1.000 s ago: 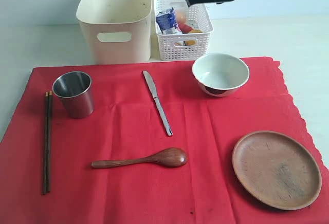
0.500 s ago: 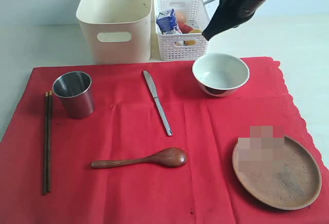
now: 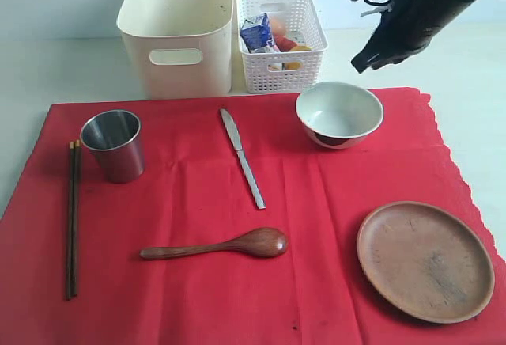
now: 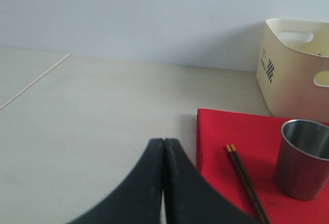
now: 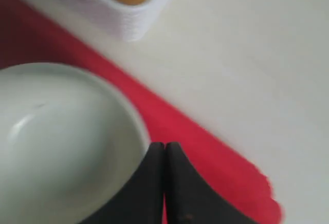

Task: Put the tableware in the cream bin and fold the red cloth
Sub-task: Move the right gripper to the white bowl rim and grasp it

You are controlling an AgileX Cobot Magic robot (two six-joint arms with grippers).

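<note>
Hovering at the bowl's (image 3: 339, 113) one o'clock, the right gripper (image 3: 366, 64) is closed and empty. Left gripper (image 4: 163, 149) is likewise closed, empty, off the cloth (image 3: 198, 297). All tableware lies on the cloth; bin (image 3: 190, 80) at the cup's (image 3: 115, 144) twelve o'clock.

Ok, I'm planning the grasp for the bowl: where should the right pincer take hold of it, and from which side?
Take the bowl by its rim, probably: it sits upright and open on the red cloth, so one finger fits inside, one outside. Come from above at the far-right edge, nearest the right pincer, which is shut now.
</note>
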